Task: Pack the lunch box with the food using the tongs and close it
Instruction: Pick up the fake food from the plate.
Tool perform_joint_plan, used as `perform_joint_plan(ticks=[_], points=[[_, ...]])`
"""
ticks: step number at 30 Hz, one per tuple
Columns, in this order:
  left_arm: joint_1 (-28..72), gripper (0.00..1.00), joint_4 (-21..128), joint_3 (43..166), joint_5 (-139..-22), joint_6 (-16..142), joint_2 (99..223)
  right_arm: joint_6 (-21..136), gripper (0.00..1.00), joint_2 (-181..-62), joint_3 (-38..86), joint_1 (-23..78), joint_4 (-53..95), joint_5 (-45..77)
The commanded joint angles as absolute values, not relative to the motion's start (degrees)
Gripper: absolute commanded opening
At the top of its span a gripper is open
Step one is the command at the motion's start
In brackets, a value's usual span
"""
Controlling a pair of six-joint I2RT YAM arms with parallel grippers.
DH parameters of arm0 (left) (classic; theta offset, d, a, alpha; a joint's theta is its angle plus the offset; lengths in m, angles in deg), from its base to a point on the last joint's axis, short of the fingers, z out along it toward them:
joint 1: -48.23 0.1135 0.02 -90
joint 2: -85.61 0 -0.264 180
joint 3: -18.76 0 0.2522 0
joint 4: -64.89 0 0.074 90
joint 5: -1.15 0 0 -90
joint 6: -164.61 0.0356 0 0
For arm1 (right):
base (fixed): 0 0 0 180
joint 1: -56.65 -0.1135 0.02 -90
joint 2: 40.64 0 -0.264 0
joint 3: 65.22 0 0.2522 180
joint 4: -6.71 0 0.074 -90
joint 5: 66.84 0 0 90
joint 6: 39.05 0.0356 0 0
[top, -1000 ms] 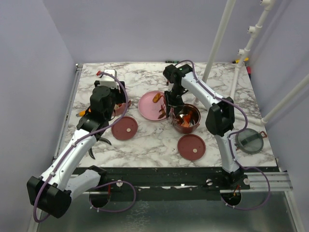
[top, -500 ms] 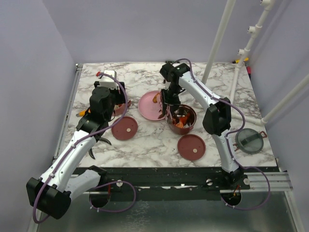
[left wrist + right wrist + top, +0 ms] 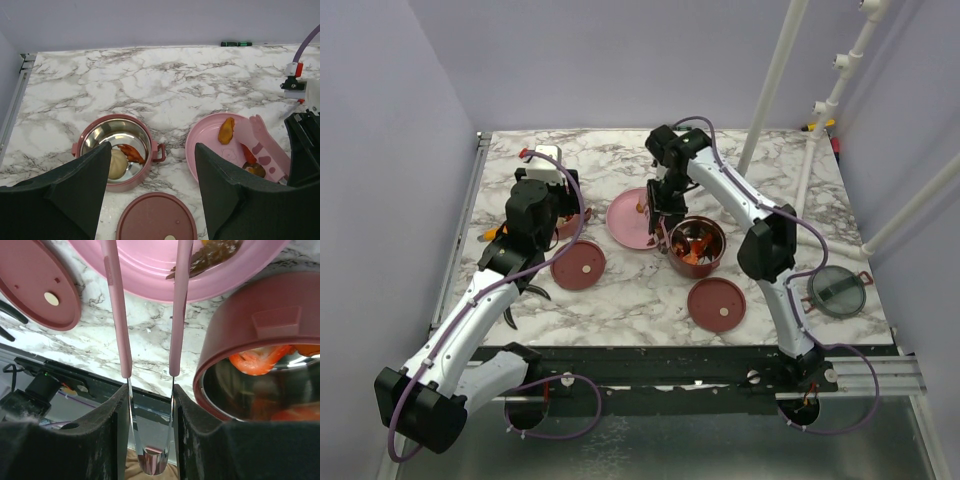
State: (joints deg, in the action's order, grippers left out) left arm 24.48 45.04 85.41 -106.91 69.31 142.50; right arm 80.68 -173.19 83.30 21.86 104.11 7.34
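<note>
My right gripper (image 3: 150,390) is shut on the tongs (image 3: 176,340), squeezing their steel end between its fingers. The two pink arms reach out over the pink plate (image 3: 150,260), their tips by an orange piece of food (image 3: 210,252). Just right of them stands one lunch box tier (image 3: 235,340) holding red and orange food (image 3: 260,360). My left gripper (image 3: 152,150) hangs open and empty over the other tier (image 3: 95,135), which holds a cream ball (image 3: 116,164) and a red piece (image 3: 131,151). The orange piece (image 3: 226,130) lies on the plate (image 3: 200,150).
Two maroon disc lids (image 3: 578,264) (image 3: 716,303) lie in front of the tiers. The clear grey top lid (image 3: 838,292) lies at the right edge. Black-handled pliers (image 3: 525,290) and a screwdriver (image 3: 495,232) lie at the left. White poles (image 3: 775,75) rise at the back right.
My right arm has swung left from over the right tier to the plate, carrying the tongs. That tier has shifted slightly left. The left arm has not moved.
</note>
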Motion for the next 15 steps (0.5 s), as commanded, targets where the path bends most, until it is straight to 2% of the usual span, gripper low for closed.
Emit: perform_joint_plan(ticks=[1,5,15], points=[[24.33,0.69,45.56,84.66,-107.87,69.28,141.35,81.27,0.36,-175.51,83.94,19.63,104.25,8.18],[24.3,0.7,45.55,84.55,-108.07,69.44,141.26,81.06,0.36,-176.12,82.35,19.35,104.31,11.65],[24.24,0.7,45.53,84.41,-108.6,69.78,141.23,80.85,0.39,-170.22,69.56,19.8,104.32,21.78]])
